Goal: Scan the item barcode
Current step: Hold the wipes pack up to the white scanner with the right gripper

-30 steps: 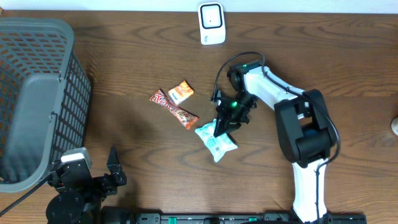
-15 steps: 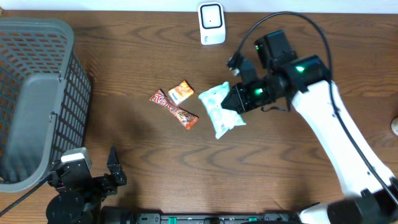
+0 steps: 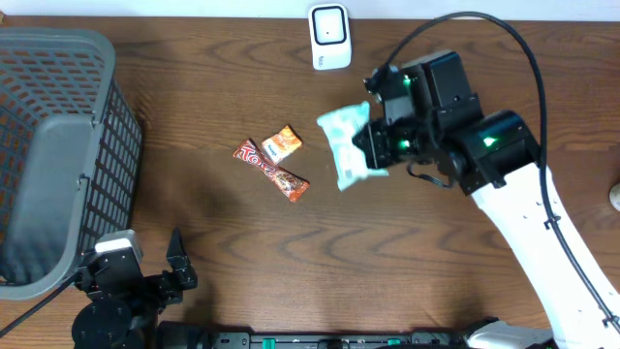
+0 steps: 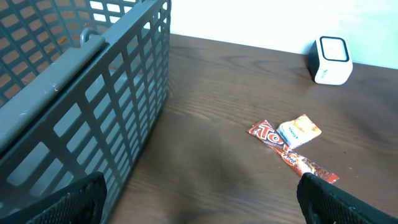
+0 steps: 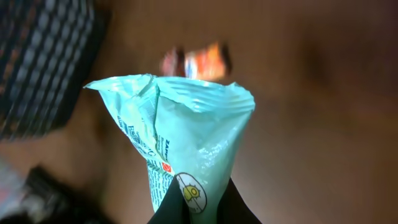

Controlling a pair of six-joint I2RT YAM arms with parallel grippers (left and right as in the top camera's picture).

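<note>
Mint packet [image 5: 186,124] in right pincer [image 5: 198,206]; print readable from right wrist only.

Print on the packet [image 5: 186,130] is partly legible, its lower end hidden within the right end effector [image 5: 198,204].

Dark brown wood-grain table [image 3: 242,262], basically whole scene, spreads under and all round right gripper [image 3: 373,145]. Thin strip of white wall [image 3: 194,8] past table's far edge, beyond gripper. Grey plastic mesh basket [image 3: 126,145] on table, well off to gripper's left, near edge. Light soft and even, mild sheen on wood, faint shadows. Right wrist view: wood below gripper dim, blurry.
</note>
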